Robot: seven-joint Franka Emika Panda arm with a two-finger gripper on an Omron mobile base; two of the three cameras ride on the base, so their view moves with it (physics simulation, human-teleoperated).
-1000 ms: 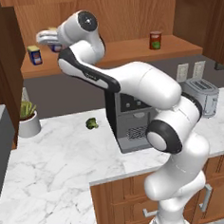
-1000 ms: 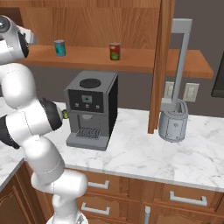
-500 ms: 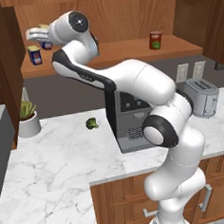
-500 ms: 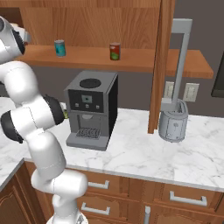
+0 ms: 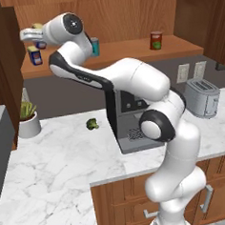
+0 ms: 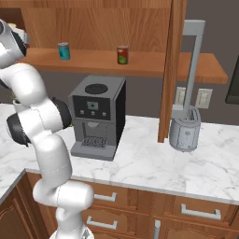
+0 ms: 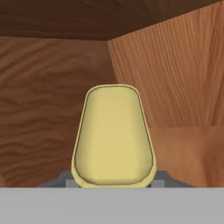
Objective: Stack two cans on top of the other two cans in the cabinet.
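My gripper (image 5: 37, 37) is shut on a small blue can with a yellow top (image 5: 41, 44), high at the left end of the cabinet shelf (image 5: 129, 52). In the hand view the can's yellow top (image 7: 113, 135) sits mostly in front of the cabinet's darker left side wall. Its twin blue can (image 5: 34, 56) stands on the shelf just below and slightly left of the held one. The teal can (image 5: 95, 46) (image 6: 64, 50) stands further right, and the red can (image 5: 155, 40) (image 6: 123, 54) beyond it.
A coffee machine (image 5: 134, 127) (image 6: 95, 116) stands on the marble counter under the shelf, with a toaster (image 5: 201, 98) (image 6: 185, 133) to its right. A potted plant (image 5: 28, 121) and a broccoli floret (image 5: 91, 124) lie left. A wooden post (image 6: 170, 70) divides the shelf.
The arm has swung left and slightly up along the shelf with the blue can in its grip, bringing it over the twin can. The other cans have stayed put.
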